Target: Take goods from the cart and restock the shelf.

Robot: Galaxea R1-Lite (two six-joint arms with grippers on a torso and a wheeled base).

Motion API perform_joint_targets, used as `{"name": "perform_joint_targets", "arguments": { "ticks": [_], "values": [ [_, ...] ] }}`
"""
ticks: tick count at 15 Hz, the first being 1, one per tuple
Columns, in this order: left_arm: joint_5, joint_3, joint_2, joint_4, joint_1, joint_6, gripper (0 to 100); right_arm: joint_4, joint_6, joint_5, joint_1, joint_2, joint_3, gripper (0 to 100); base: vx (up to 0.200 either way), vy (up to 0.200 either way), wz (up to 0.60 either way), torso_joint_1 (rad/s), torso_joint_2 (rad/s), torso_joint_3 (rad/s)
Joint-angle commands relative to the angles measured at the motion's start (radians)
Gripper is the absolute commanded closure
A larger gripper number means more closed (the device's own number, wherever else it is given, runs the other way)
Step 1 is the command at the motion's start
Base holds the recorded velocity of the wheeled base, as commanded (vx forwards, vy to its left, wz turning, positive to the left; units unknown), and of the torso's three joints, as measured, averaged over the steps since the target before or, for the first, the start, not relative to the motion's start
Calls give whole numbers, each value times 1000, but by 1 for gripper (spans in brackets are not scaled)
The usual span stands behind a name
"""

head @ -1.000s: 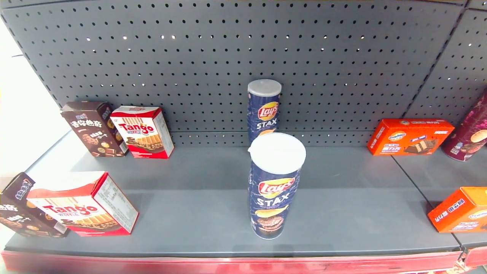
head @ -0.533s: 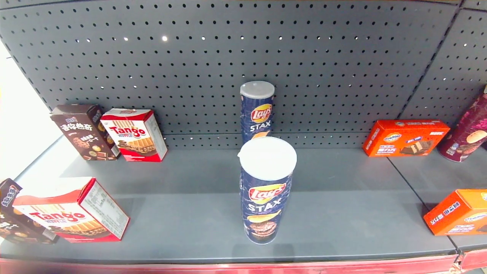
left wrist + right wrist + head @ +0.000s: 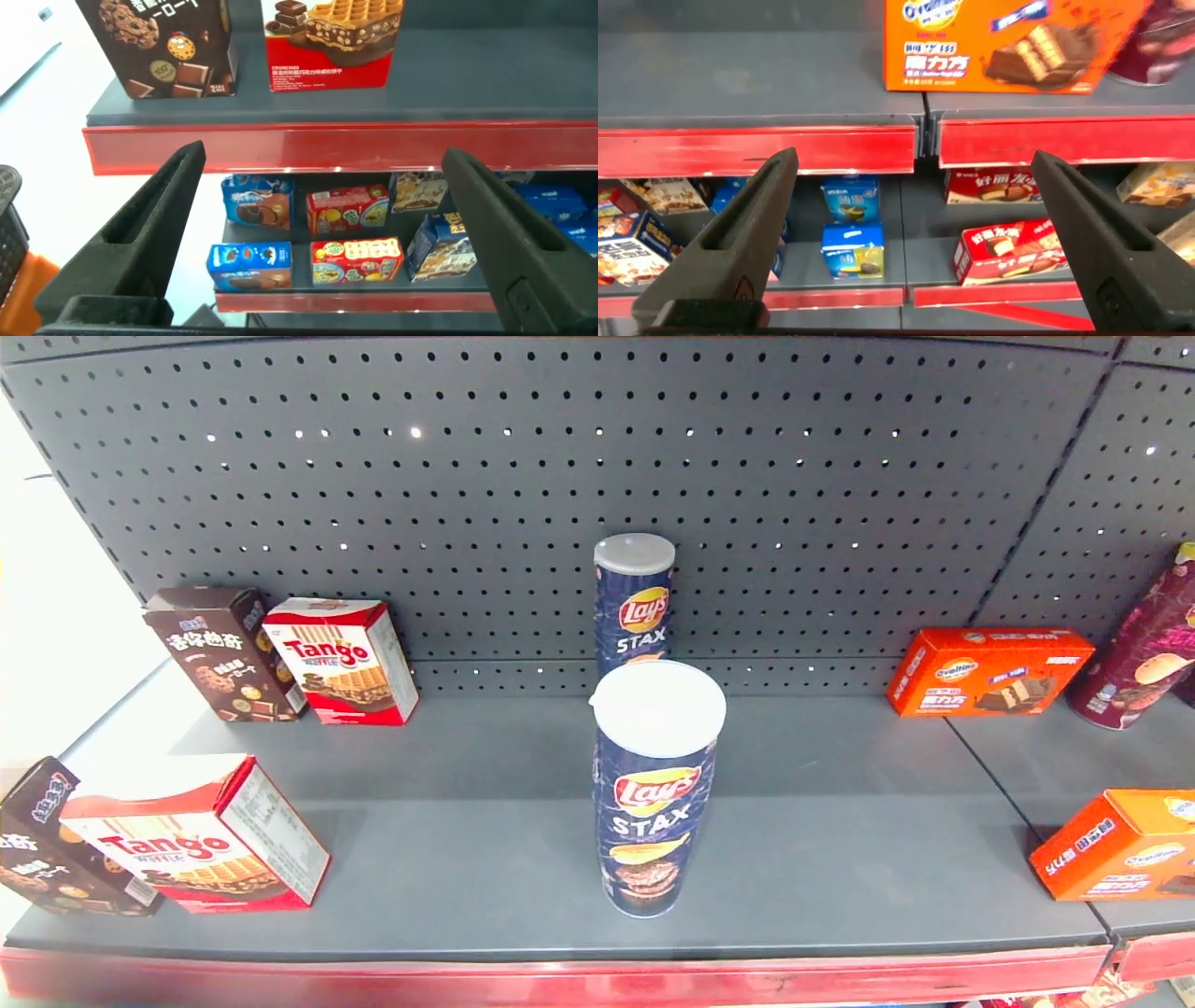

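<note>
The head camera looked down and forward onto the shelf [image 3: 467, 859] from close by. Both wrist cameras sat lower, facing its red front edge [image 3: 374, 145]; with the head view the left shared the front wafer box [image 3: 332, 42], the right the front orange box [image 3: 1008, 42].

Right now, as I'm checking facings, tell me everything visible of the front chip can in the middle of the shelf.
The front chip can is a tall dark blue tube, seemingly cardboard, closed by a white plastic lid. Its label, with a red-and-yellow logo and pictured chips, faces outward. It stands upright on the grey shelf, towards the front edge, before a second can at the pegboard. Only the shelf seems to touch it.
</note>
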Motion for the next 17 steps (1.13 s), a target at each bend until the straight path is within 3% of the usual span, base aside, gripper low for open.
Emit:
{"name": "perform_joint_targets", "arguments": {
  "ticks": [1,17],
  "values": [
    [0,0,1,0,1,0,0,1,0,0,0,2,0,0,0,0,0,0,0,0],
    [-2,0,1,0,1,0,0,1,3,0,0,2,0,0,-13,0,0,0,0,0]
  ]
}}
